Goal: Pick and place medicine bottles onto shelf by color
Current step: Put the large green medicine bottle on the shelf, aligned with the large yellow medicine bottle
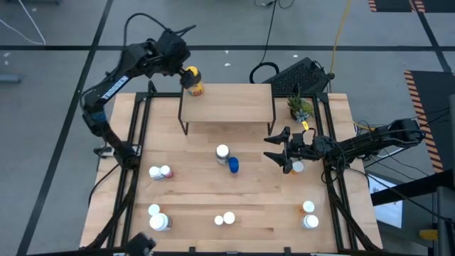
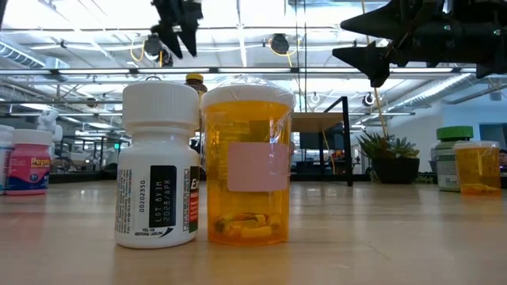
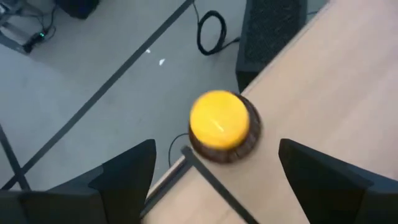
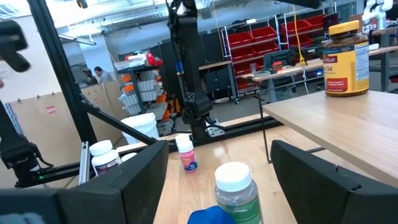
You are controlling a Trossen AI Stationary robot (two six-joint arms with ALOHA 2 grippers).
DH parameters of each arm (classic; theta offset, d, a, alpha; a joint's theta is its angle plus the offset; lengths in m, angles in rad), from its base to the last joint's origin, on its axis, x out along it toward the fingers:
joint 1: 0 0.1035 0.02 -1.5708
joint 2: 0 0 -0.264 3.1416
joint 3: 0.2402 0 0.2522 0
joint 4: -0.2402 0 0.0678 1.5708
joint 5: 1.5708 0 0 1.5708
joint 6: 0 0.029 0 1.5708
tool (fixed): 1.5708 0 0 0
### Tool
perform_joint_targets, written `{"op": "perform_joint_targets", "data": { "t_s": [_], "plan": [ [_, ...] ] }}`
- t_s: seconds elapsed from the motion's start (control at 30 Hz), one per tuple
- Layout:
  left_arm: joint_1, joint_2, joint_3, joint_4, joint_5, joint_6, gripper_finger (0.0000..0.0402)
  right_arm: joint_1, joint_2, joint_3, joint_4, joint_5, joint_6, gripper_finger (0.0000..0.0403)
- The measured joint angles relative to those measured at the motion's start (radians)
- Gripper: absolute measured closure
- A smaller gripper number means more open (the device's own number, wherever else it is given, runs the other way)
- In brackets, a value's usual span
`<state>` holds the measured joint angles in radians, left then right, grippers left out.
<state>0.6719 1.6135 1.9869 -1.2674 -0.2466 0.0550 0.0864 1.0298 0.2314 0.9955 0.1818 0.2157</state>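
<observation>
The left claw (image 1: 183, 62) hangs spread wide above the far left corner of the shelf (image 1: 227, 107), and the yellow-capped bottle (image 1: 193, 80) stands directly beneath it, upright on that corner with nothing gripping it. In the left wrist view the round yellow cap (image 3: 218, 121) sits between the two dark fingers and apart from both, so the bottle reads as set down and released. Its long axis is vertical, in line with the claw's approach from above. It is a brownish bottle with a yellow label, seen from afar in the right wrist view (image 4: 346, 57).

The right claw (image 1: 286, 151) is also spread open and holds nothing, well above the table (image 1: 334, 235) just off the shelf's near right leg. Ahead of it, toward the table's middle, lie the nearest candidates: a clear bottle with a white cap (image 4: 235, 186), standing upright, and touching it a blue-capped one (image 1: 233, 166), which seems to lie on its side. The right arm is the nearer to this pair; the left would have to come forward and about halfway along the shelf.

Other bottles are scattered farther from both claws: a pink-labelled one (image 1: 159, 171) to the left, an orange and a white one (image 1: 308, 214) at the near right, and a white bottle (image 2: 158, 162) beside an orange one (image 2: 246, 164) at the near edge. My judgement is that sorting has barely begun.
</observation>
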Motion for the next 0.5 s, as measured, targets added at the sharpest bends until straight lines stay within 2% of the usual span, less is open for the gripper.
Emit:
{"op": "perform_joint_targets", "data": {
  "t_s": [0.17, 0.23, 0.37, 0.5],
  "plan": [
    [-0.092, -0.110, -0.017, -0.135, 0.000, -0.095, 0.0057, 0.000, 0.000, 0.000, 0.002, -0.008, -0.024, 0.0122],
    [-0.147, -0.169, -0.063, -0.154, -0.011, -0.138, 0.0057, 0.000, 0.000, 0.000, 0.004, -0.053, -0.035, 0.0122],
    [-0.296, -0.306, -0.232, -0.091, -0.061, -0.261, 0.0057, 0.001, 0.000, 0.000, 0.024, -0.134, -0.049, 0.0122],
    [-0.470, -0.428, -0.460, 0.043, -0.106, -0.378, 0.0057, 0.004, 0.000, 0.000, 0.025, -0.178, -0.047, 0.0122]
  ]
}}
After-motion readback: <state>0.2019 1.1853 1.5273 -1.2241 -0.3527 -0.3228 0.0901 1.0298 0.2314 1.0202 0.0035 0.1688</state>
